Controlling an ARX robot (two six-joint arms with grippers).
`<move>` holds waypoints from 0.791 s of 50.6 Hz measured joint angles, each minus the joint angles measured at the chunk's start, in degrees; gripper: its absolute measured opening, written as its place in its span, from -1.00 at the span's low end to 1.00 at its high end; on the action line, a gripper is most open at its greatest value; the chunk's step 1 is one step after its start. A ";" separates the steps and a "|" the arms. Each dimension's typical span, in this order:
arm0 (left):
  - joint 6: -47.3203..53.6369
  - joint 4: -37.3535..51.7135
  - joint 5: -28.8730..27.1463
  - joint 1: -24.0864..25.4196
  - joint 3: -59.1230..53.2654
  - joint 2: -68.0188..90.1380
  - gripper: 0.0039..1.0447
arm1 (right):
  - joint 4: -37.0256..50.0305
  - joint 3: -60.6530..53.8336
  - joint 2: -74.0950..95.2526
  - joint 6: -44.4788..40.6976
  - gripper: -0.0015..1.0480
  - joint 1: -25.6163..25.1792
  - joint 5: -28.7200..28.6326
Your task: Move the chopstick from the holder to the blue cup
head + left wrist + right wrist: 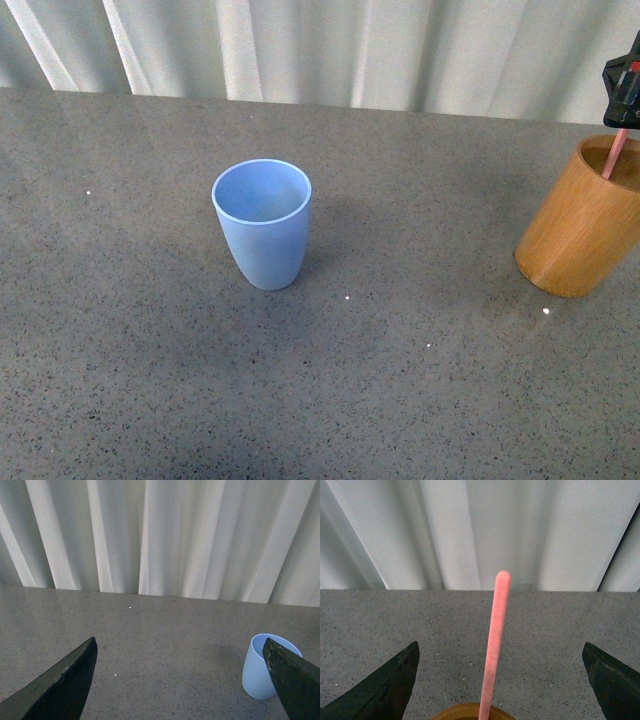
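Pink and thin, the chopstick stood in the wooden holder, well right of the blue cup. We judged it light, stiff, slippery; grip its upper shaft. Our right gripper straddled it, spread wide, untouching.

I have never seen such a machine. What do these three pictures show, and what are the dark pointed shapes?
This is a robot with two arms. One picture looks forward from its body over a grey table: a blue cup stands in the middle, a wooden holder to the right, with a pink chopstick standing in it. The other two come from cameras on the wrists. The dark shapes are jaws. The left gripper is open and empty. The right gripper is open around the chopstick, not yet gripping it.
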 joint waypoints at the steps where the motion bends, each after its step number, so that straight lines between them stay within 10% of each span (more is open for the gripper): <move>1: 0.00 0.00 0.00 0.00 0.00 0.02 0.87 | 0.04 0.15 0.11 0.00 0.81 0.02 0.00; 40: 0.00 0.00 0.00 0.00 0.00 0.00 0.87 | -1.09 5.77 4.59 -0.92 0.81 1.03 -1.53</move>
